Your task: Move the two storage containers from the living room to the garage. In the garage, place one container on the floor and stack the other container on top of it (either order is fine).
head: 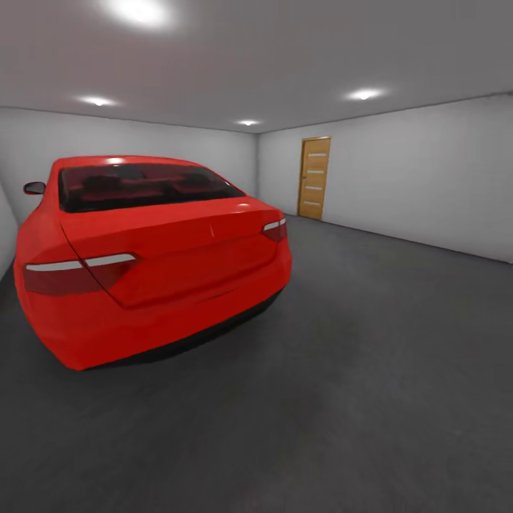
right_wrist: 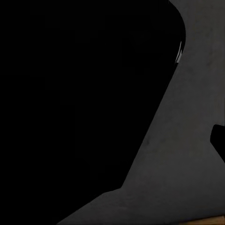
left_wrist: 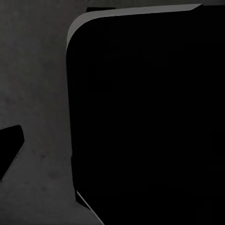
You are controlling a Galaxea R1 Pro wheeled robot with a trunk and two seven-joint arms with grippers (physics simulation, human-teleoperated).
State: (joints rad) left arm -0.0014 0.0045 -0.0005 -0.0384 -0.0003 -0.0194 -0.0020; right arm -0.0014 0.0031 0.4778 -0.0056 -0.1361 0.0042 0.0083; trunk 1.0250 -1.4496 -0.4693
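Room: I am in the garage (head: pixel 399 178), facing the red car (head: pixel 149 256).
Pincers: I cannot tell their state; dark shapes over the floor (left_wrist: pixel 37 93).
Risk: my base could clip the car's bumper.

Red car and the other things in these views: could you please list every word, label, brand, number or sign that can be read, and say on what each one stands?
There is no readable text in these views.
Red car: its rear shows no plate, badge or lettering.
Wooden door: pale panels, no sign or number.
Walls and dark grey floor: bare, no markings.
Both wrist views: dark shapes over grey floor, no text.
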